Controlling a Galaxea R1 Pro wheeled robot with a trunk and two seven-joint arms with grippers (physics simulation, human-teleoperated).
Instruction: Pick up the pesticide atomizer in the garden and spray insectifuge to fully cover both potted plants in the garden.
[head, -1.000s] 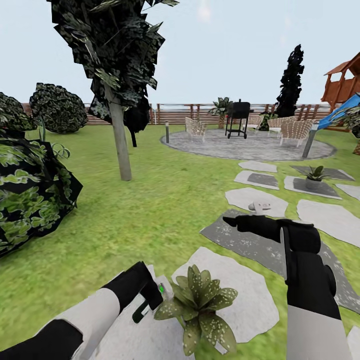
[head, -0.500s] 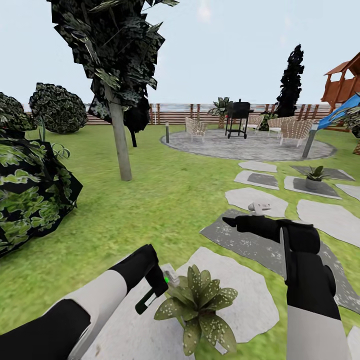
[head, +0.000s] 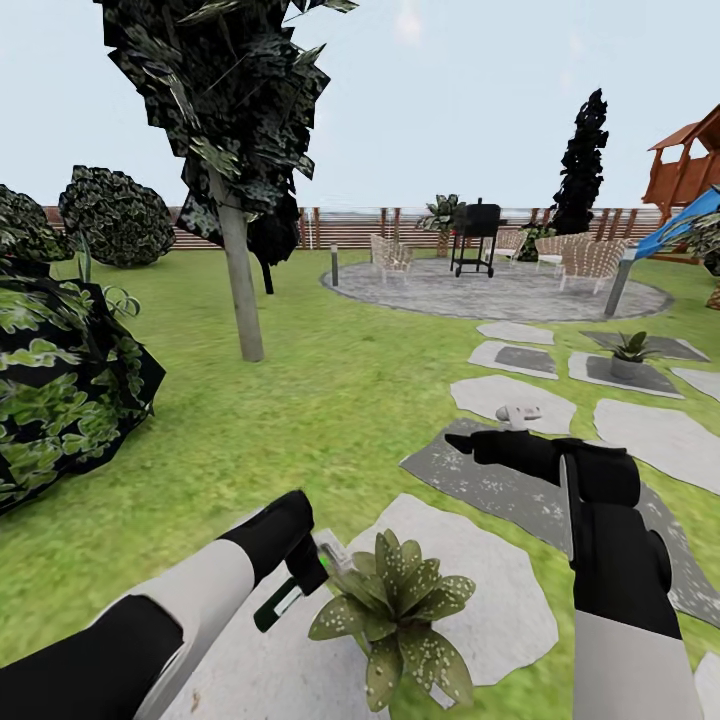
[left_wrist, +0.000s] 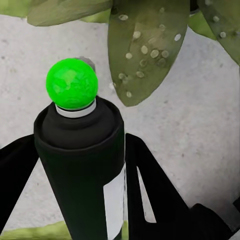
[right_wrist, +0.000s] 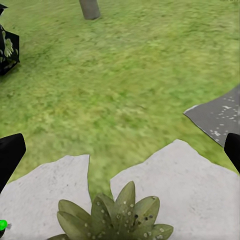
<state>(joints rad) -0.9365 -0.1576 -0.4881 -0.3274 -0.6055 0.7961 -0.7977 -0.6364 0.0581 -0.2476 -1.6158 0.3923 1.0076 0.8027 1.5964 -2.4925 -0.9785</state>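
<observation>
Atomizer (head: 300, 585) is in the left end effector (head: 297, 583), at about 7 o'clock in the head view, just beside the near plant (head: 395, 610). The left wrist view shows the fingers (left_wrist: 150, 192) clamped on the black body (left_wrist: 82, 165), one each side, green top pointing toward a speckled leaf (left_wrist: 145, 50).

Handling, my read: small rigid plastic bottle, light, smooth round body, so it could twist or slip in a two-finger pinch. Mid-body is the right place to hold it, clear of the green head. The present grip looks roughly there.

Left arm pose: forearm reaches in from 7 o'clock, low, wrist bent, bottle tilted with the green head toward the plant. Can't tell whether the nozzle is aimed squarely at the rosette.

Right arm: forearm comes up from 5 o'clock, end effector (head: 470, 443) pointing toward 9 o'clock, holding nothing. In the right wrist view its tips sit at opposite edges, so the jaws are wide apart.

Second plant (head: 628, 352) sits on a stone at 2 o'clock, well apart.
</observation>
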